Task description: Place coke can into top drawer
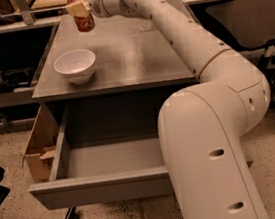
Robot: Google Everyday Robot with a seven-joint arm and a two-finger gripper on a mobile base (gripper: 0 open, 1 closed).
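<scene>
The coke can (83,21) is red-orange with a silver top and hangs above the far left part of the cabinet top. My gripper (79,9) is shut on the can, its pale fingers (77,8) around the can's upper half. The can is clear of the surface. The top drawer (108,158) of the grey cabinet is pulled wide open below and in front, and the part of its grey inside that shows holds nothing. My white arm hides the drawer's right part.
A white bowl (75,65) stands on the cabinet top (135,56), just in front of the can. A brown cardboard box (37,145) stands against the drawer's left side. Shelves and cables lie to the left and right.
</scene>
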